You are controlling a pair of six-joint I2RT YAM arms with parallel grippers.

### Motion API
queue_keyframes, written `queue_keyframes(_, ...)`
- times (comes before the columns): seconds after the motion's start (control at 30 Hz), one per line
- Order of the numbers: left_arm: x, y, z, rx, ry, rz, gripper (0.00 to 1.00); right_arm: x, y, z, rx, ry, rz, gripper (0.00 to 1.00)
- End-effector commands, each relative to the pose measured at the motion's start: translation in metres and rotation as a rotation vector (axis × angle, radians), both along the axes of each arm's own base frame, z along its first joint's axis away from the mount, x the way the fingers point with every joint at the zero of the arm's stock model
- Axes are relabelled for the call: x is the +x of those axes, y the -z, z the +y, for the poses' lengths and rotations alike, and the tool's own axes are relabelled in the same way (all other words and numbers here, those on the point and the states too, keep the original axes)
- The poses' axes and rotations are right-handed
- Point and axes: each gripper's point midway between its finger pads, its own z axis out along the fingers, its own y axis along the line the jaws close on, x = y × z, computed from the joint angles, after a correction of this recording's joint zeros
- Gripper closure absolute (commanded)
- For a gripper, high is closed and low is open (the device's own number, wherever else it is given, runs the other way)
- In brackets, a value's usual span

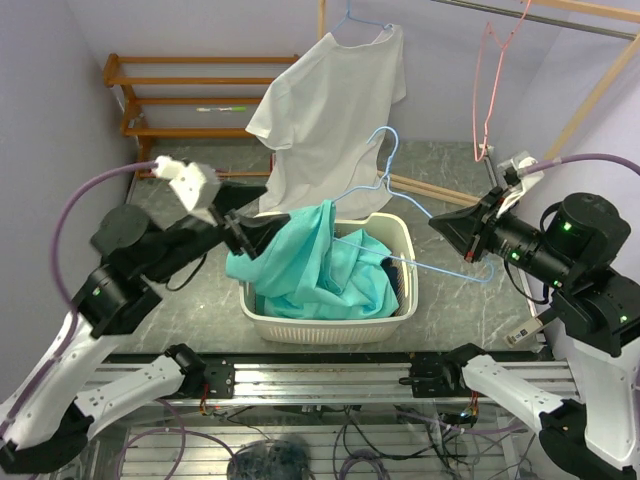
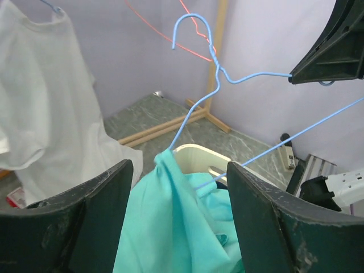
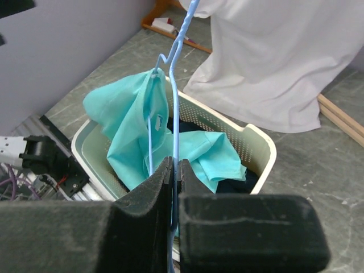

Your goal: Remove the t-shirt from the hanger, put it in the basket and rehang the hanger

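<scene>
Right gripper (image 1: 445, 228) is clamped on the bare end of the hanger (image 3: 177, 114), holding it tilted over the basket (image 1: 330, 325). Its other end is caught in the t-shirt (image 1: 310, 260), which hangs from that point and sags into the basket. Left gripper (image 1: 238, 238) is at the cloth's edge, fingers (image 2: 85, 216) apart with the fabric beyond their tips; they do not pinch it. Judging from this, the shirt is about half off, with one end left to slip free.

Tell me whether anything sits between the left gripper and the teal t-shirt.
Nothing visible does. The left gripper is open, its fingers beside the teal t-shirt, which hangs off one end of the blue hanger. The right gripper pinches that hanger's wire.
</scene>
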Motion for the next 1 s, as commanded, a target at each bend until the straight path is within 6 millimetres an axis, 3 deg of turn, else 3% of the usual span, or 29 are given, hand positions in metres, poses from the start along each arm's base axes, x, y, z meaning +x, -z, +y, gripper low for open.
queue_keyframes(0.0,-0.001,0.009,0.026,-0.020,-0.108,0.009,0.23,-0.003,-0.025,-0.016,0.003,0.078,-0.045,1.00)
queue_keyframes(0.13,-0.006,0.024,0.036,-0.014,-0.133,0.029,0.24,-0.019,-0.052,-0.025,0.042,0.092,-0.086,1.00)
queue_keyframes(0.27,-0.008,0.038,0.043,0.000,-0.152,0.052,0.25,-0.036,-0.062,-0.032,0.082,0.097,-0.106,1.00)
queue_keyframes(0.33,-0.009,0.046,0.045,0.011,-0.161,0.073,0.25,-0.043,-0.049,-0.019,0.086,0.018,-0.059,1.00)
queue_keyframes(0.4,-0.011,0.052,0.046,0.013,-0.158,0.085,0.25,-0.044,-0.018,0.002,0.048,-0.102,0.061,1.00)
queue_keyframes(0.47,-0.013,0.057,0.046,0.017,-0.154,0.095,0.26,-0.037,0.004,0.007,0.027,-0.106,0.137,1.00)
queue_keyframes(0.73,-0.014,0.078,0.051,0.045,-0.171,0.135,0.26,-0.027,-0.006,-0.007,0.014,0.004,0.128,1.00)
queue_keyframes(0.83,-0.015,0.091,0.051,0.060,-0.173,0.163,0.27,-0.019,0.003,-0.006,-0.007,0.018,0.155,1.00)
queue_keyframes(0.97,-0.013,0.103,0.052,0.070,-0.186,0.186,0.27,-0.005,0.021,0.014,-0.022,-0.059,0.212,1.00)
